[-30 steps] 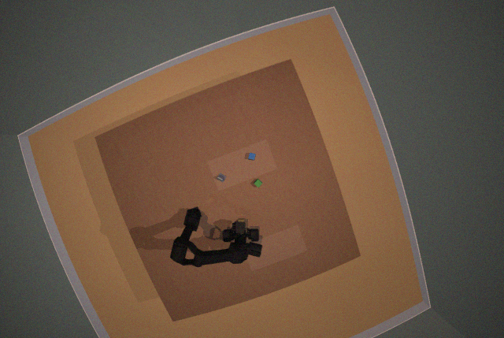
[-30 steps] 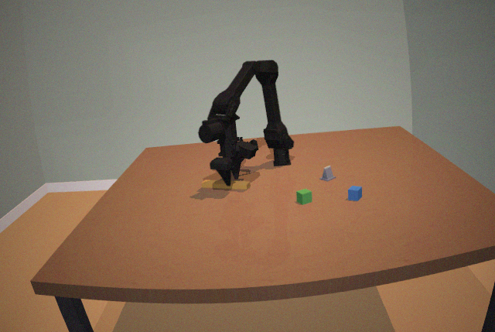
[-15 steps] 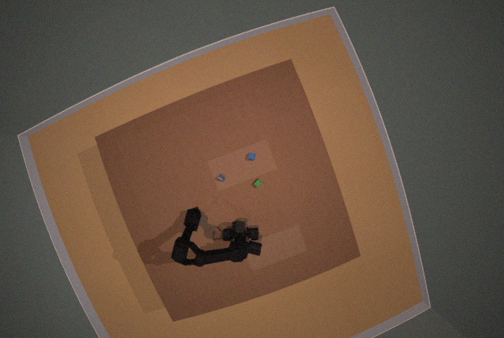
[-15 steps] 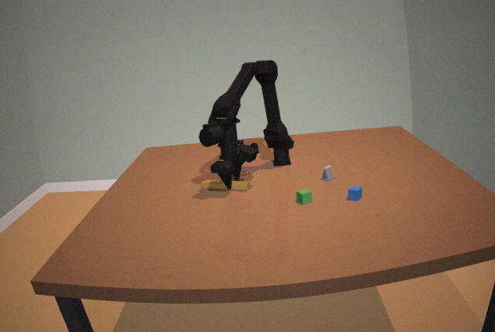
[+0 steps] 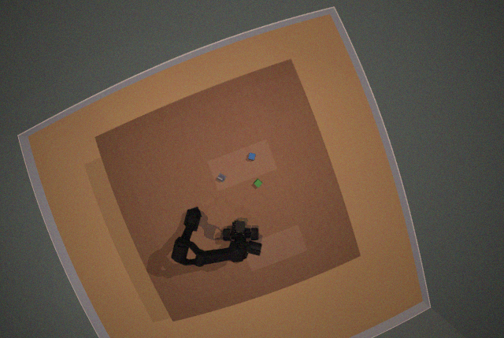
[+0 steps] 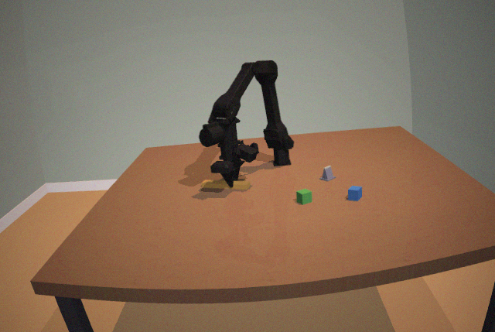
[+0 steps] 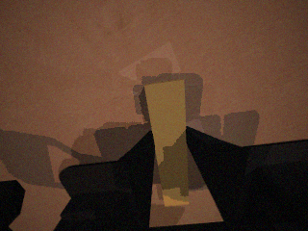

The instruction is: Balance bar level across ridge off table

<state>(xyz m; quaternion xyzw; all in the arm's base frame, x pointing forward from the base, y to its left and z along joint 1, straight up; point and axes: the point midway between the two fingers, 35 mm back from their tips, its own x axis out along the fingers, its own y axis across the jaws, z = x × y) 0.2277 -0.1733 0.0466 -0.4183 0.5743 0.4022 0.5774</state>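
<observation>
On the left of the surface [image 6: 168, 236], the yellow bar [image 6: 226, 185] lies flat with the tool [image 6: 230, 181] down over its middle, its 2 fingers closed against the bar's sides. To the right, well apart, stand the green cube [image 6: 303, 196], the grey ridge [image 6: 327, 172] and the blue cube [image 6: 354, 193].

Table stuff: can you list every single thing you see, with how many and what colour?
Table: one, brown, bearing everything below.
Bar: one, yellow, lying flat on the table under the arm, between the jaws.
Ridge: one, grey wedge, standing apart to the right of the bar.
Green cube: one, in front of the ridge.
Blue cube: one, right of the green cube.
Arm: one, black, bent over the bar.
Gripper: one, black, jaws closed on the bar's sides.
</observation>
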